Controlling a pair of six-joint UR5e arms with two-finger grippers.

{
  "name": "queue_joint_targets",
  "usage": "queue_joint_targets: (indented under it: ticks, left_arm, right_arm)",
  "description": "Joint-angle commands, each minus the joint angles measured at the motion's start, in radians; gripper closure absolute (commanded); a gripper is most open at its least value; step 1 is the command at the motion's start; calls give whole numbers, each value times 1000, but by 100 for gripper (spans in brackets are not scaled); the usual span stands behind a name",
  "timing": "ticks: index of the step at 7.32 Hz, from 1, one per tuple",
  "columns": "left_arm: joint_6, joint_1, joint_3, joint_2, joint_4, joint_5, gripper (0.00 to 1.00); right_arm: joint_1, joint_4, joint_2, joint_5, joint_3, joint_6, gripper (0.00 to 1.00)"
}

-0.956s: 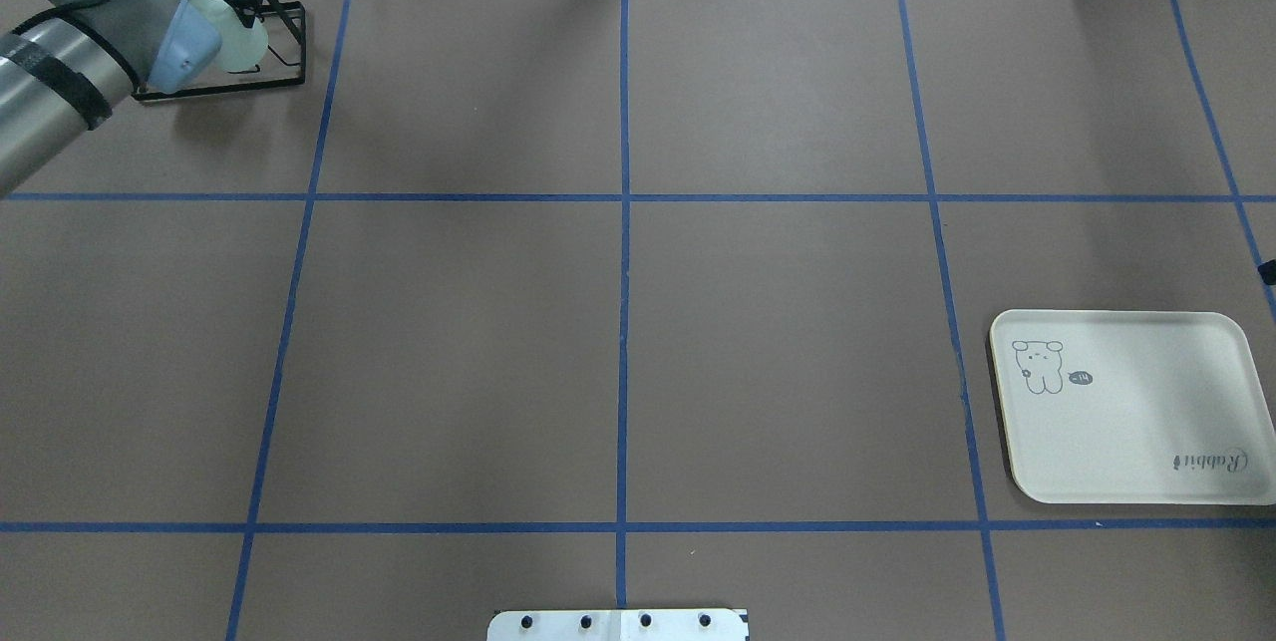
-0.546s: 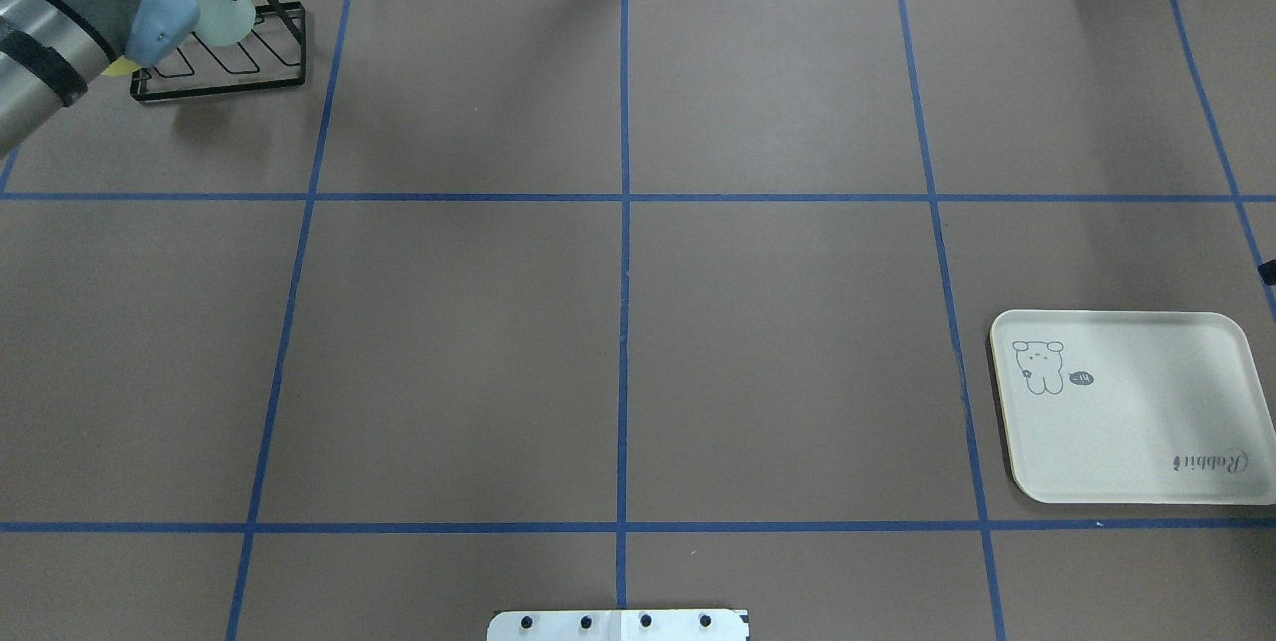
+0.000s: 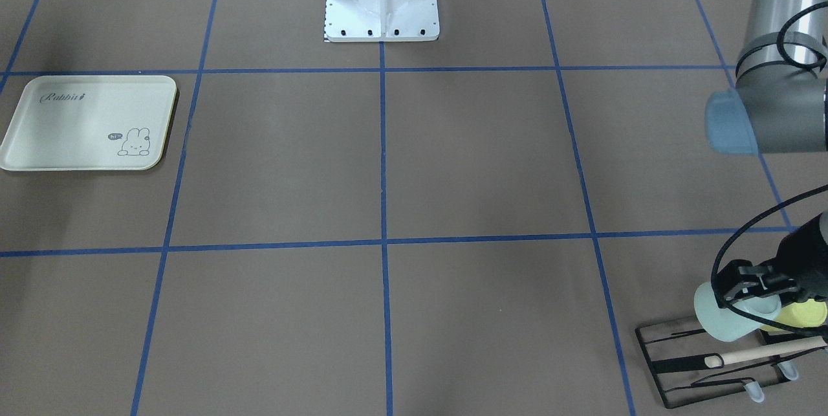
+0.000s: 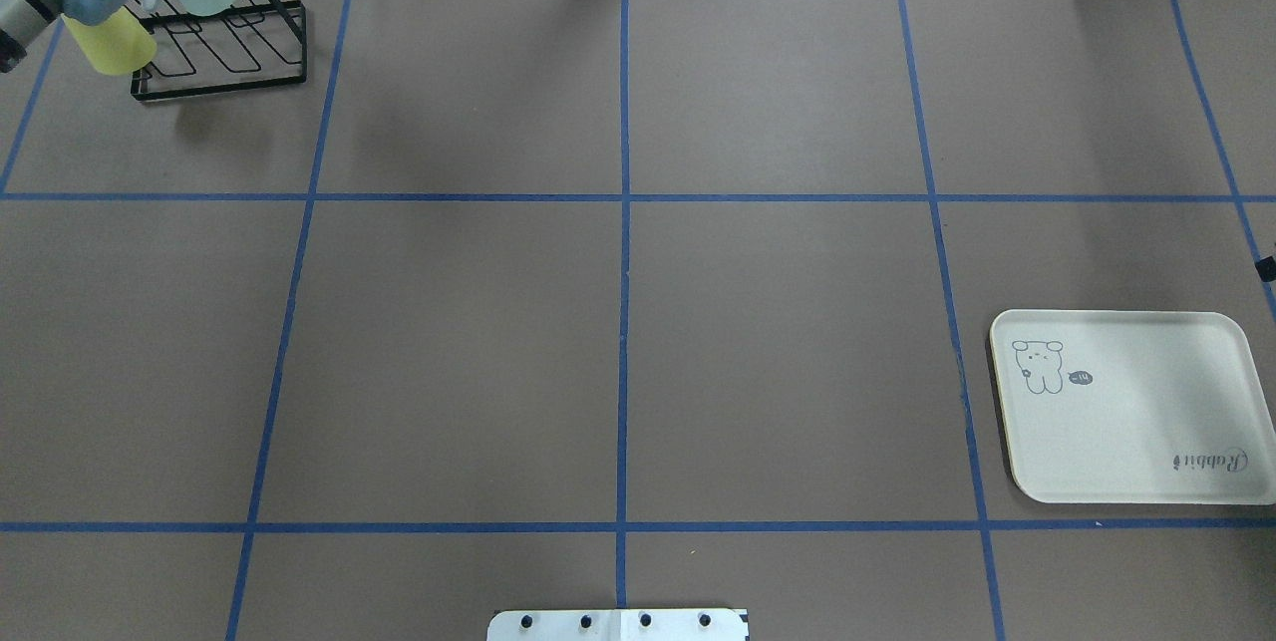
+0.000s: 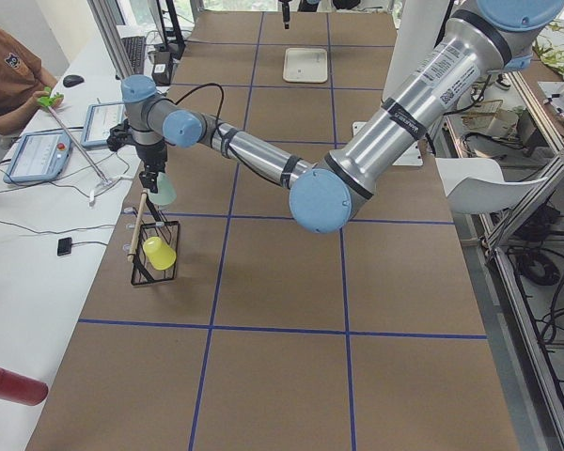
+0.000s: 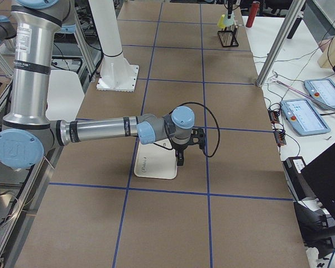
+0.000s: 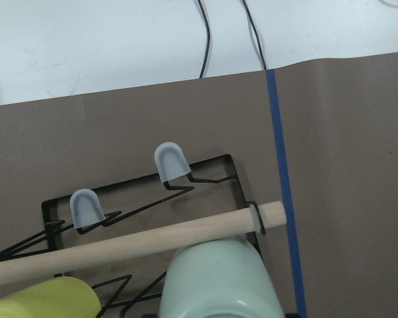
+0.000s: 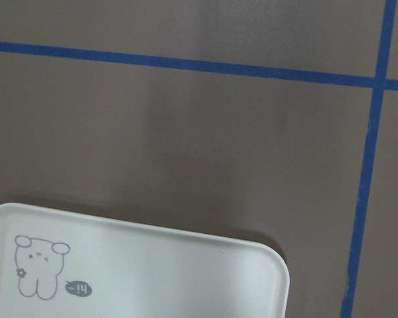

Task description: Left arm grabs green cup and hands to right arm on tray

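Your left pincer (image 3: pixel 753 283) clamped on green cup (image 3: pixel 728 320) at rim; cup tilted, held over black wire rack (image 3: pixel 686 371) at tabletop (image 3: pixel 291 164) far corner, robot's left side. Yellow-green cup (image 3: pixel 805 314) sat on rack just beside green one; wooden dowel (image 3: pixel 770 351) ran along rack. In left wrist view cup overlapped dowel, contact unclear. Tray (image 3: pixel 58 138) lay well apart on robot's right side. Right arm (image 6: pixel 100 129) reached over tray edge; right pincer (image 6: pixel 181 161) showed only in side view, so you could not tell whether spread or pressed together.
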Motion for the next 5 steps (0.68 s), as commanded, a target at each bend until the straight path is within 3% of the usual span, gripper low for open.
queue_joint_targets:
  ticks: [1, 2, 3, 4, 5]
  left_arm:
    - [-5, 2, -164, 4, 172, -6, 100]
    - [-62, 6, -210, 1, 205, -59, 100]
    - [-271, 46, -272, -1, 175, -143, 100]
    - [-452, 133, -350, -1, 155, -150, 100]
    - [-629, 216, -376, -15, 106, -145, 100]
  right_arm:
    - [-8, 1, 9, 1, 0, 1, 0]
    - [-15, 1, 28, 3, 2, 4, 0]
    - [-42, 4, 61, 3, -1, 9, 0]
    - [-53, 42, 91, 3, 0, 82, 0]
    - [-70, 164, 95, -6, -4, 193, 0]
